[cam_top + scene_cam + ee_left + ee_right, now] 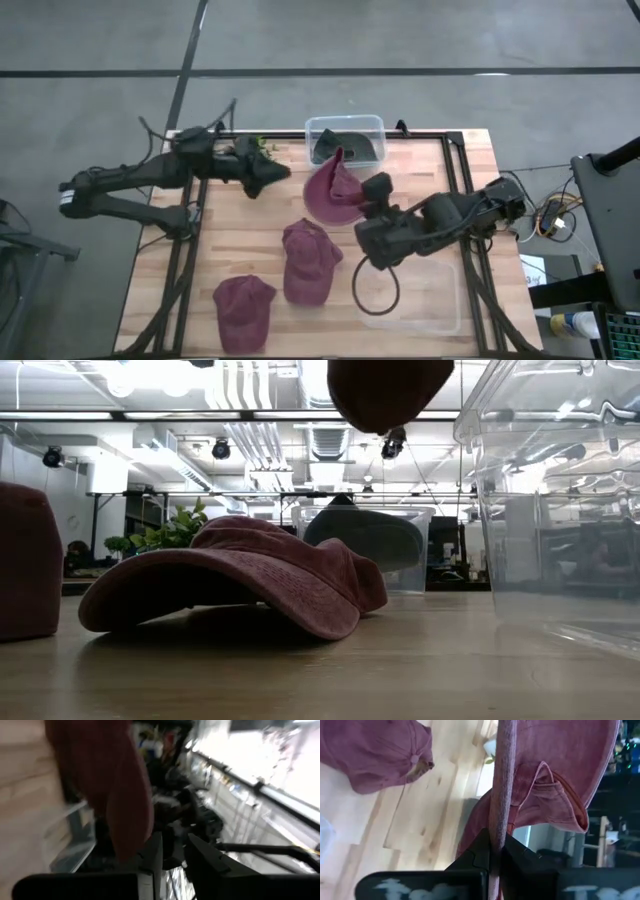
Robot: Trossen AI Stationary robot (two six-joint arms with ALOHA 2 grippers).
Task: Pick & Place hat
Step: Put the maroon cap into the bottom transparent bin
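Note:
My right gripper (368,196) is shut on a maroon cap (333,190), which it holds above the table's middle, just near of a clear bin (372,124) at the far edge. That bin has a dark cap (345,146) in it. The low view shows the held cap (390,390) high above the tabletop. Two more maroon caps (308,262) (243,310) rest on the wood, brims down. My left gripper (268,177) hovers open over the far left part of the table, touching nothing. My right gripper pinches the cap's brim (498,827) between its two fingers (517,854); the brim shows edge-on, running out from between them. The fingers come from the table's right side. The cap is lifted clear of the table, its crown (555,765) beyond the fingers.
A second clear bin (440,300) sits at the table's near right, with a dark loop (375,288) at its left end; it fills the right of the low view (560,510). Bare wood lies left of the caps (190,270).

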